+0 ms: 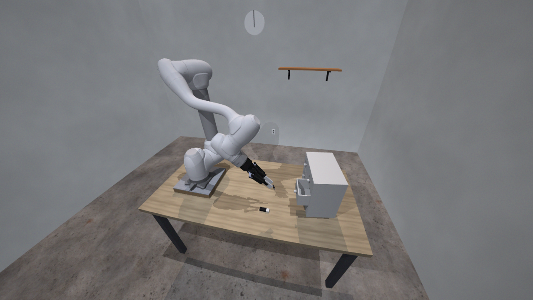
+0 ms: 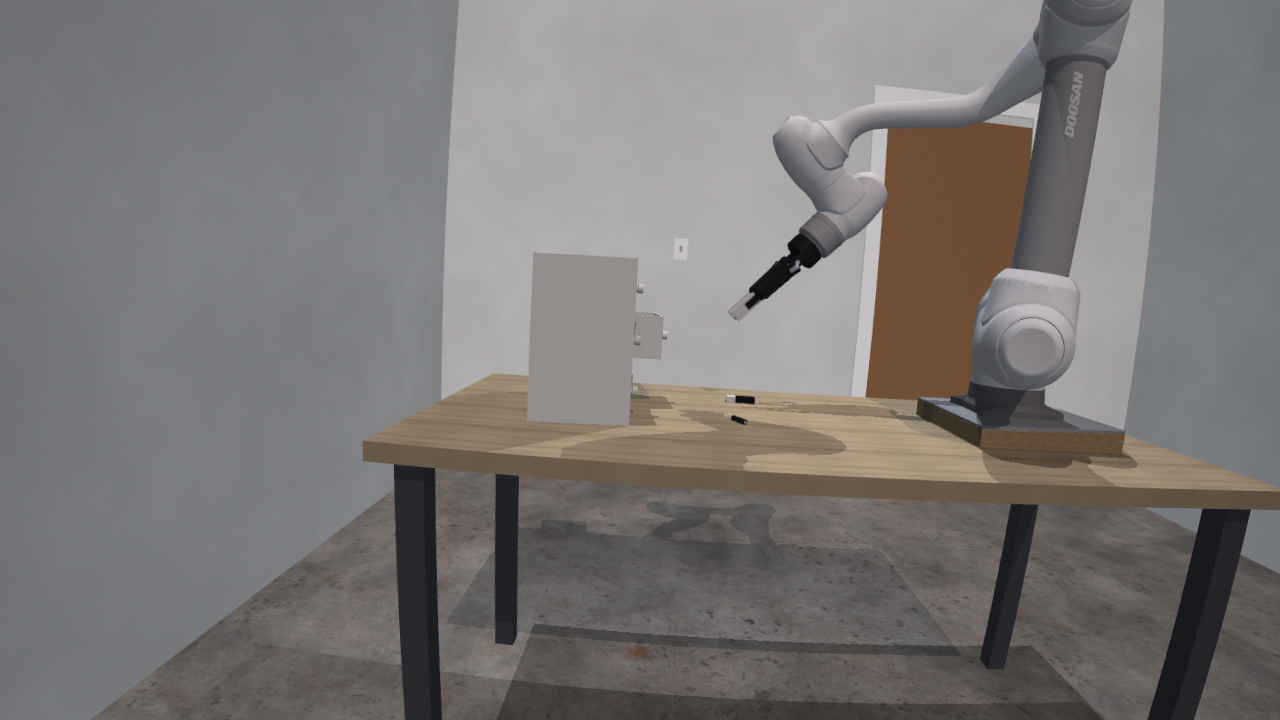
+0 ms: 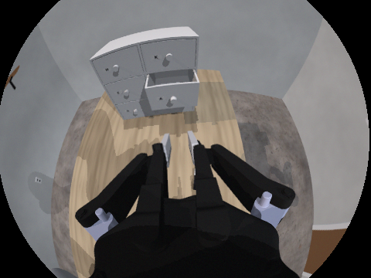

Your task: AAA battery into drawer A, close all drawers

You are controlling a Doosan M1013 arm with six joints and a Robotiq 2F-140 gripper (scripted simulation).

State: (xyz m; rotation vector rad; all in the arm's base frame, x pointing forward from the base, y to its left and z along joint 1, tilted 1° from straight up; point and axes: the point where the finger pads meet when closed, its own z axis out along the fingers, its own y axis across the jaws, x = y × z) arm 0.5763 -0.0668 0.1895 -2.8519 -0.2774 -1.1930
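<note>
The AAA battery (image 1: 273,187) (image 2: 738,419), a small dark cylinder, lies on the table; in the top view the fingertips partly cover it. Drawer A (image 1: 303,200) (image 2: 648,337) (image 3: 185,96) is the middle drawer of the right column in the wrist view, pulled partly out of the white chest (image 1: 327,167) (image 2: 581,340) (image 3: 154,35). The part of its inside that shows has no battery in it. My gripper (image 1: 271,183) (image 2: 737,313) (image 3: 178,140) is open by a small gap, with nothing between the fingers. It points obliquely down, well above the table, short of the drawer.
A black-and-white USB stick (image 1: 264,209) (image 2: 741,399) lies on the table (image 1: 223,216) (image 2: 465,425). Knobs stick out from the chest's other drawers, which look pushed in; the one below drawer A is mostly hidden. A shelf (image 1: 310,69) hangs on the wall.
</note>
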